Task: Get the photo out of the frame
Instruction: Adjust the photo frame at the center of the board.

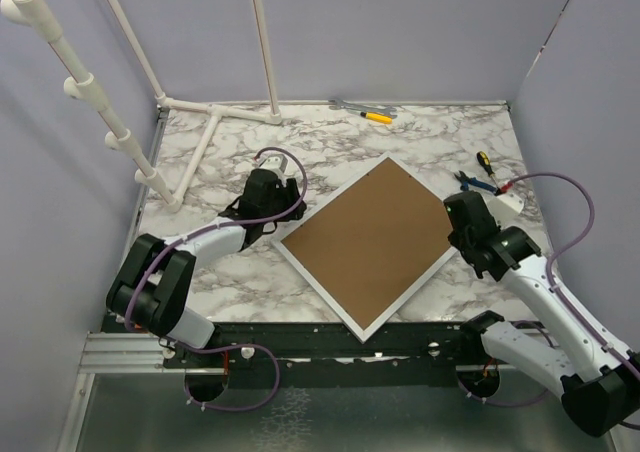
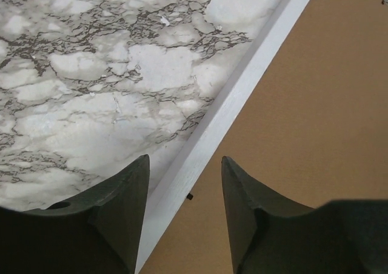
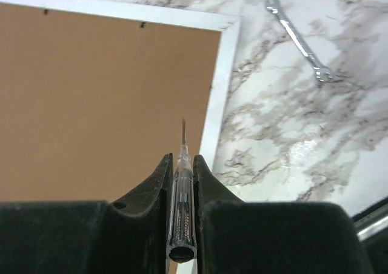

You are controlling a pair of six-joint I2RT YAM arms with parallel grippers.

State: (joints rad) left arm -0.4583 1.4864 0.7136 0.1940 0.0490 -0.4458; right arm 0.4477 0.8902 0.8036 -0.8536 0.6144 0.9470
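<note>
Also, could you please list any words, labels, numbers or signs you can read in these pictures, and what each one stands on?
None can be read.
The frame: its brown back shows no label or print.
The screwdriver in the right gripper: faint marks in its clear handle, too blurred to read.
The wrench: no legible stamp.

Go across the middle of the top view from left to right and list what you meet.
White pipe stand → left gripper → the frame, brown back up → right gripper, shut on a clear-handled screwdriver.
</note>
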